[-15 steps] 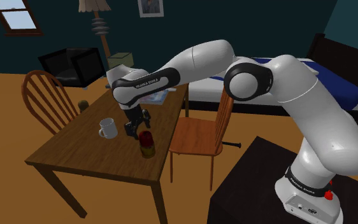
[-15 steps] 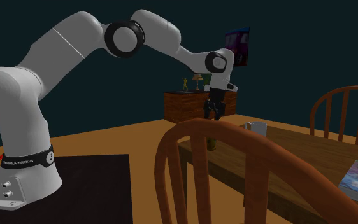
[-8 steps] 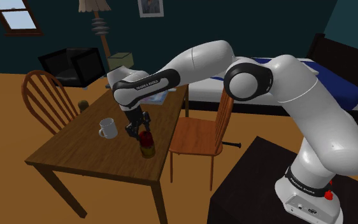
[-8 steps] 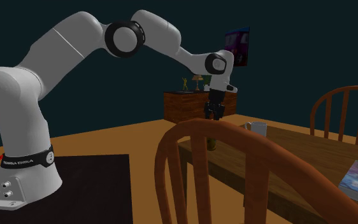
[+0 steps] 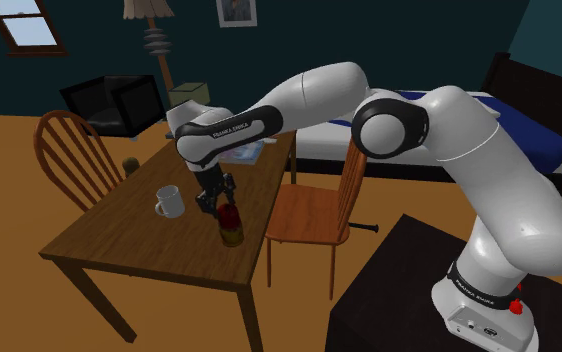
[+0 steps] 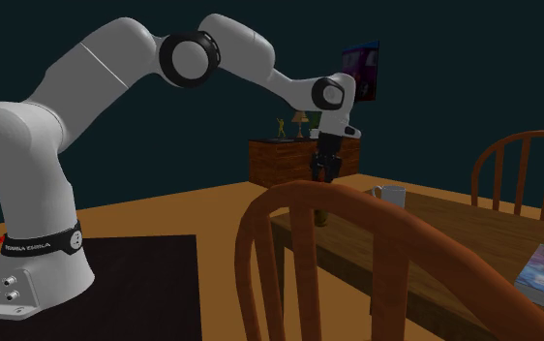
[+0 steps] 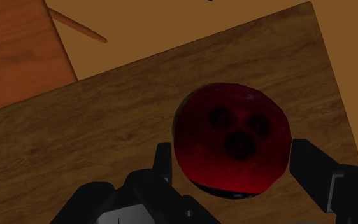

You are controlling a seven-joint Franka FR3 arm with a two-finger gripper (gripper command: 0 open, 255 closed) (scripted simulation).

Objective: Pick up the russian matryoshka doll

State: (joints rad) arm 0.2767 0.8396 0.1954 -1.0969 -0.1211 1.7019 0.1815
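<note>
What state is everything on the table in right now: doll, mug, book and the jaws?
Doll, standing upright on the table, not yet lifted.
Mug, upright, well apart from the doll.
Book, closed, lying flat.
Jaws, open, one on each side of the doll's top.

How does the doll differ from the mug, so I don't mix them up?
The doll is dark red over a yellowish base; the mug is white. The doll is closed and rounded; the mug is open-topped with a handle. The gripper has its open fingers flanking the doll; the mug stands clear of them. Both stand upright on the wooden table.
</note>
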